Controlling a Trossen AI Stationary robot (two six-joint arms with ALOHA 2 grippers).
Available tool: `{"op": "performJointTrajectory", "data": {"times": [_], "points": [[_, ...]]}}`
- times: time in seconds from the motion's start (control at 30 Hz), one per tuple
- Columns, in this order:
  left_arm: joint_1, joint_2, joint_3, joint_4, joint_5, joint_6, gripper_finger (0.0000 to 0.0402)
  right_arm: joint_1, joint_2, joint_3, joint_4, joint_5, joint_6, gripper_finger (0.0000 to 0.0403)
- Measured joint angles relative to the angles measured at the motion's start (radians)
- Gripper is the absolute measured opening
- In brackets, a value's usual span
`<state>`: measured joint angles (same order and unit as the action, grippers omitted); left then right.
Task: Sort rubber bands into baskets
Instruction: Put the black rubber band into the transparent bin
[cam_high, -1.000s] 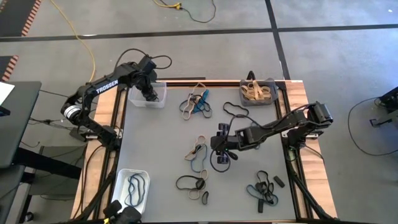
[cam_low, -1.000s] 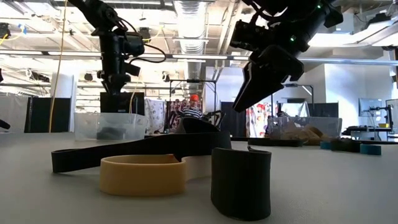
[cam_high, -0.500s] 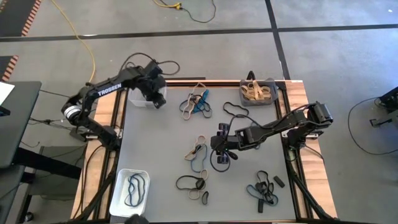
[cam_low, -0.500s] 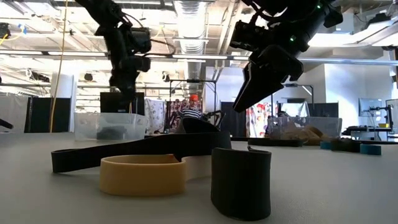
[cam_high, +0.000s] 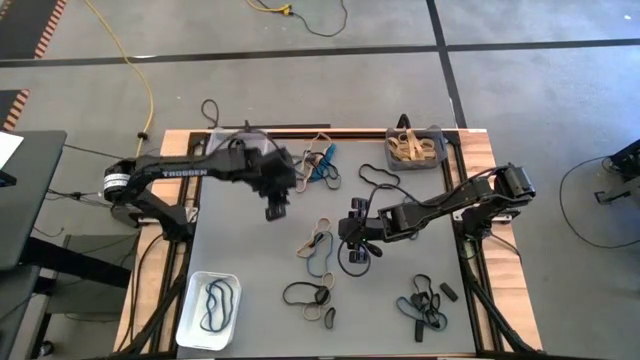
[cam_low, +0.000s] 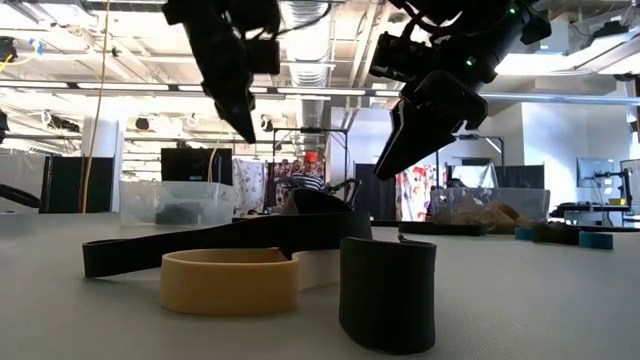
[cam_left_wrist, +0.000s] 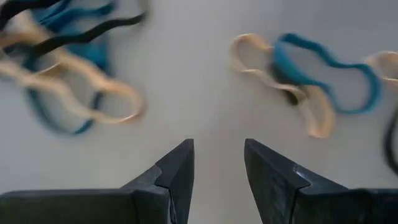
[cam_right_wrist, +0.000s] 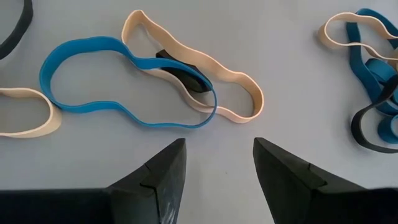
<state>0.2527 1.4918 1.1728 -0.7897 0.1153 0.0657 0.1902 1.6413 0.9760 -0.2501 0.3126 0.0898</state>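
My left gripper (cam_high: 276, 206) is open and empty above bare table between two heaps of rubber bands; in its wrist view (cam_left_wrist: 217, 149) a tan, teal and black heap (cam_left_wrist: 62, 68) lies to one side and a tan and teal pair (cam_left_wrist: 311, 81) to the other. My right gripper (cam_high: 352, 234) is open and empty above the middle heap (cam_high: 320, 246); its wrist view (cam_right_wrist: 217, 149) shows a teal band (cam_right_wrist: 118, 87), a tan band (cam_right_wrist: 205, 81) and a black one lying flat ahead of the fingers. The clear basket (cam_low: 180, 200), dark grey basket (cam_high: 415, 147) and white basket (cam_high: 208, 305) stand on the table.
More bands lie at the far middle (cam_high: 316, 165), the near middle (cam_high: 310, 296) and the near right (cam_high: 421, 306). Tan bands lie in the dark grey basket, blue ones in the white basket. A tan band (cam_low: 230, 282) and black bands (cam_low: 388, 292) lie close before the low camera.
My left gripper has swung away from above the clear basket at the far left, toward the table's middle and near edge, and now hangs over the bare table beside the far middle heap. My right gripper has kept still.
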Motion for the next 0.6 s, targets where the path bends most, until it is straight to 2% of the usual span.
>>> {"op": "performJointTrajectory", "data": {"times": [0.27,0.6], "points": [[-0.231,0.000,0.000,0.055,-0.019,-0.096,0.0131,0.000,0.000,0.000,0.007,0.000,0.000,0.0217],[-0.465,0.010,0.000,0.121,-0.137,-0.168,0.0131,0.000,0.000,0.000,0.031,0.000,-0.011,0.0217]]}}
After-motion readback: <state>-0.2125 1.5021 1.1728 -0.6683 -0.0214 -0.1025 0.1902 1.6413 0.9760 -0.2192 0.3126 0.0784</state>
